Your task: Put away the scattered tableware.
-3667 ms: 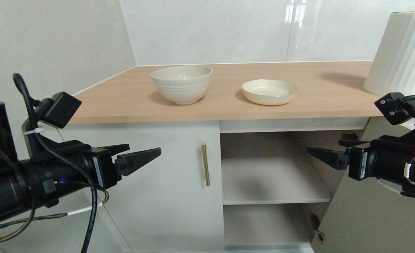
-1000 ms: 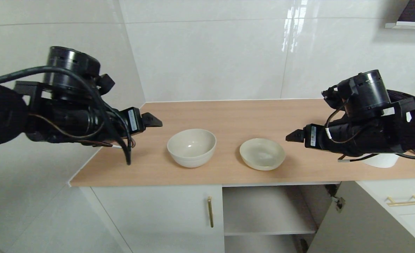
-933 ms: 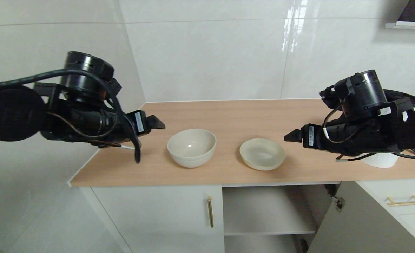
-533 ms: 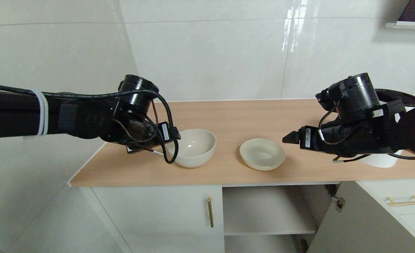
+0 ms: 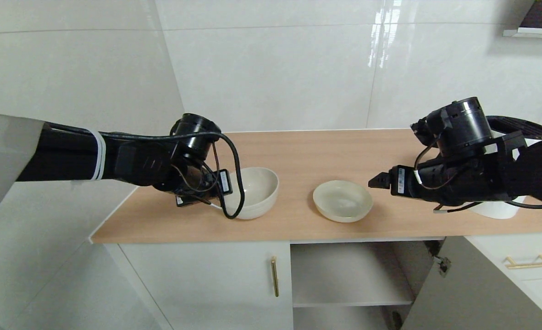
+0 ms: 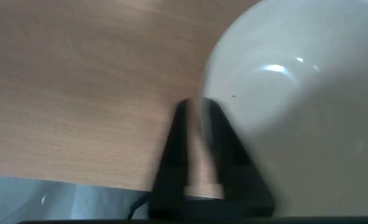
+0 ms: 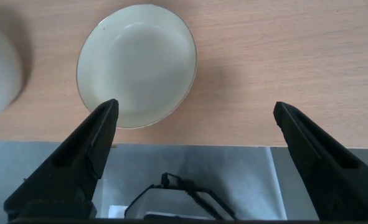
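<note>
The deep cream ceramic bowl (image 5: 255,192) stands on the light wooden countertop (image 5: 307,156) with its mouth upward. Being round, it has no long axis, and I cannot tell whether it sits quite level. My left gripper (image 6: 195,118) has it at its 9 o'clock side. One dark finger (image 6: 177,149) lies outside the wall, the other just inside, and the two are pinched close on the rim. From the head view that hold is hidden behind my own wrist and a black cable loop (image 5: 234,183), which cover the bowl's 9 o'clock flank. In my left wrist view the bowl is blurred and runs off the edge. The shallow cream ceramic dish (image 5: 343,200) sits mouth up at the bowl's 3 o'clock, near it but apart. My right gripper (image 7: 195,106) hovers at the dish's 3 o'clock, fingers spread wide and grasping nothing, tips aimed toward 9 o'clock. Whether they stand clear of the dish's rim I cannot make out. My left arm reaches in almost level from 9 o'clock, wrist over the countertop and fingers pointing toward 3 o'clock. My right arm comes in bent from 3 o'clock and hides most of a white object (image 5: 495,208) behind it. At the dish's 6 o'clock, below the countertop, a white cabinet compartment (image 5: 349,279) stands open beside a closed door with a brass handle (image 5: 274,276).
</note>
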Available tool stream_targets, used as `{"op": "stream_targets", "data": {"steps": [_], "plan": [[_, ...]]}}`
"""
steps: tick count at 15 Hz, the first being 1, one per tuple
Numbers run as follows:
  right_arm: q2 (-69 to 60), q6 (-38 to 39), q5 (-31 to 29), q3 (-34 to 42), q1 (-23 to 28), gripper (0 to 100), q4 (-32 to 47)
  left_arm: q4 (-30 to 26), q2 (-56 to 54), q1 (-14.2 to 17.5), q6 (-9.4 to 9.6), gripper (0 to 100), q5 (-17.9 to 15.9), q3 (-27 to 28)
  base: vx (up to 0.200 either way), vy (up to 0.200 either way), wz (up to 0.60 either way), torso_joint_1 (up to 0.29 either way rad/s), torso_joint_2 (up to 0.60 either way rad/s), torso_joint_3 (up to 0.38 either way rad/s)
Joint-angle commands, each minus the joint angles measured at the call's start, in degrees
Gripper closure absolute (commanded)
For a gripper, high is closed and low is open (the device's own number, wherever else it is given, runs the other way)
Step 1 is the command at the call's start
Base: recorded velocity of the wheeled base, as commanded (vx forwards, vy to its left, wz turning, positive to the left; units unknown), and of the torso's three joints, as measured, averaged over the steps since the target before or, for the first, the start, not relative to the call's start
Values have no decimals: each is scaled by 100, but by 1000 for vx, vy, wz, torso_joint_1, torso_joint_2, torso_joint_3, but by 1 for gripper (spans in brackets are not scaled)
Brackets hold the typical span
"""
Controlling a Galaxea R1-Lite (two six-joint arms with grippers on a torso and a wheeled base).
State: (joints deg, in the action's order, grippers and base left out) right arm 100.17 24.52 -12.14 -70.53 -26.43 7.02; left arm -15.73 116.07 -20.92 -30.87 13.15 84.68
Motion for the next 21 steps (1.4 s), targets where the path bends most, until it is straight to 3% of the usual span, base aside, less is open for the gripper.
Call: {"op": "stream_targets", "data": {"steps": [1, 5, 8, 19, 20, 21], "plan": [[20, 1, -7, -13, -3, 0, -8, -9, -31, 0, -7, 100, 3, 5, 0, 0, 0, 0, 0, 0], [345, 9, 1, -13, -3, 0, -113, -36, -902, -61, -183, 100, -6, -127, 0, 0, 0, 0, 0, 0], [855, 36, -394, -198, -3, 0, -263, -27, -1482, -141, -165, 100, -41, -320, 0, 0, 0, 0, 0, 0], [1743, 387, -807, -769, -11, 0, -289, -9, -1534, -176, -165, 100, -111, -408, 0, 0, 0, 0, 0, 0], [1752, 387, -807, -769, -11, 100, -289, -9, -1534, -176, -174, 100, -111, -408, 0, 0, 0, 0, 0, 0], [1778, 387, -807, -769, -11, 100, -280, -9, -1526, -176, -174, 100, -111, -408, 0, 0, 0, 0, 0, 0]]}}
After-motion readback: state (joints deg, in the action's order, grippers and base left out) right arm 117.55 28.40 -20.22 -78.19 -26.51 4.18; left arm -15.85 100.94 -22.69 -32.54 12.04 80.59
